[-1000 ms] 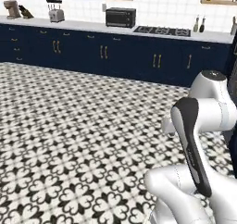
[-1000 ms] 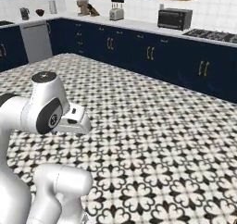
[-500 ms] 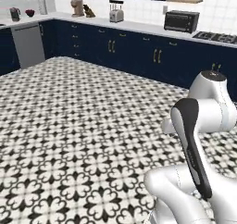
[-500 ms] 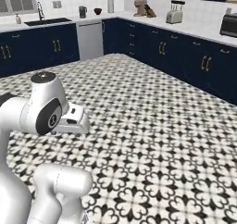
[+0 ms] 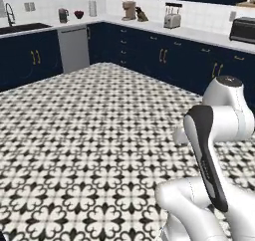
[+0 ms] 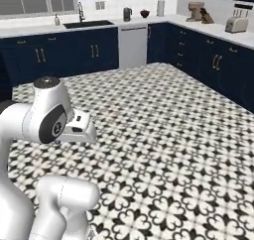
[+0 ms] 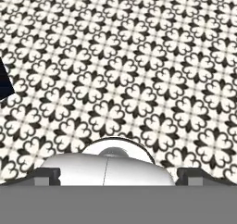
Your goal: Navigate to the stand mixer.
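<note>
The stand mixer with its blue head is out of view in all three views. My arm is folded over the base, its hand pointing down at the patterned floor. In the hand view my gripper hangs over the black-and-white tiles, and its two dark fingertips stand far apart at the bottom corners with nothing between them.
Navy cabinets with a white counter run round the corner ahead. On it stand a toaster, a beige coffee machine, a kettle and a microwave. A dishwasher and a sink are at the left. Open tiled floor lies between.
The whole scene has slid to the right in both base views: the base has turned left. The stove has left the picture; the sink and window have come in. The arm's pose is unchanged.
</note>
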### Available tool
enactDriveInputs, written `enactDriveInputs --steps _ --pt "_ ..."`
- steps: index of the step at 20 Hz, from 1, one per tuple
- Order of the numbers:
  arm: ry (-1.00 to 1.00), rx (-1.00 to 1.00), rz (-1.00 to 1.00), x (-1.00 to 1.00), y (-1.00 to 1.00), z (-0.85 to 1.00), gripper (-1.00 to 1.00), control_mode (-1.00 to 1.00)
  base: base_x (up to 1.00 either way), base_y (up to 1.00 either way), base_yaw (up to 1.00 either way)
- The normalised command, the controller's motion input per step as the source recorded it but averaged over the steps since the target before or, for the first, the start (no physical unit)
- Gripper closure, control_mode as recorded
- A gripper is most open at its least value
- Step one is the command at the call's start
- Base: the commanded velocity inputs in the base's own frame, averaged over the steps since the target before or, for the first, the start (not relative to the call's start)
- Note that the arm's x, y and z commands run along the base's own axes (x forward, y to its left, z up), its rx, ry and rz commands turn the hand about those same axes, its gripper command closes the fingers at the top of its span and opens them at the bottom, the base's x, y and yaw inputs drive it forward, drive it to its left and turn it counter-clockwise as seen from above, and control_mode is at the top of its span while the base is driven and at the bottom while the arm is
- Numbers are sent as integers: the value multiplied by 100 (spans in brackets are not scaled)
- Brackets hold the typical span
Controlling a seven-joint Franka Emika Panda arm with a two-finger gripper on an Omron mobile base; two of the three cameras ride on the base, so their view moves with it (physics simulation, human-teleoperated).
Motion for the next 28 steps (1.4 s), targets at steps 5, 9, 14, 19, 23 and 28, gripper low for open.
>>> enactDriveInputs --steps 5,9,14,19,23,28 --pt "0 0 0 0 0 0 -100 100 100 0 41" --pt "0 0 0 0 0 0 -100 100 99 -9 39" --pt "0 0 0 0 0 0 -100 100 100 -7 58" --pt "0 0 0 0 0 0 -100 100 100 -24 66" --pt "0 0 0 0 0 0 -100 100 100 -49 61" --pt "0 0 0 0 0 0 -100 100 100 -64 57"
